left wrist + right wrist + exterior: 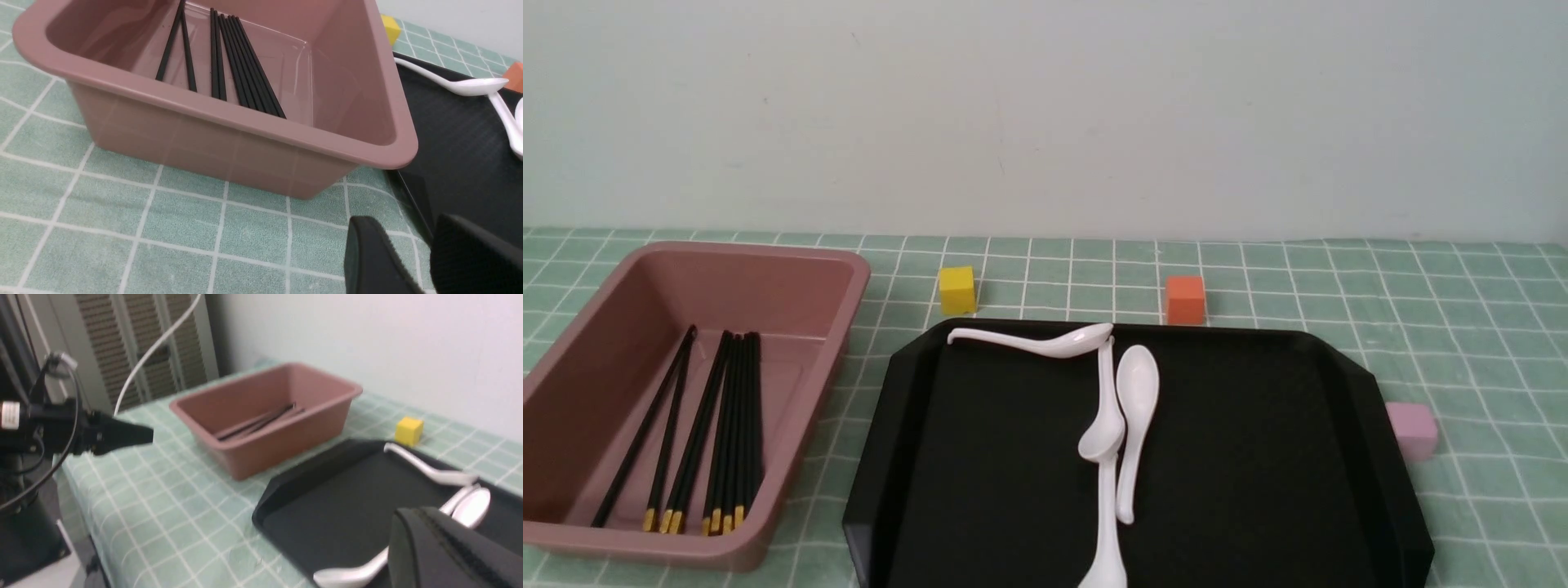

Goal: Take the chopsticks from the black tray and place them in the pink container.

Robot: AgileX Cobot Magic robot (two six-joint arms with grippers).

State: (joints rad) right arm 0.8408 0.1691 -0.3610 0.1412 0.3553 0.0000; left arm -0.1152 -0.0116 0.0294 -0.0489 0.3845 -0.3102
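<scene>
The chopsticks are lying bundled in the pink container at the table's left edge, with the black tray beside it carrying white spoons. The left gripper is hovering near the container's corner, fingers slightly parted and empty. The right gripper is sitting pinched together, holding nothing.

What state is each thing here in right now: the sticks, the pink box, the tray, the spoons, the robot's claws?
chopsticks: lying flat inside the pink container, yellow ends toward the robot.
pink container: upright, open-topped, holding the chopsticks.
black tray: flat on the table, no chopsticks seen on it.
white spoons: lying bunched on the tray.
left gripper: open, empty.
right gripper: shut, empty.
</scene>
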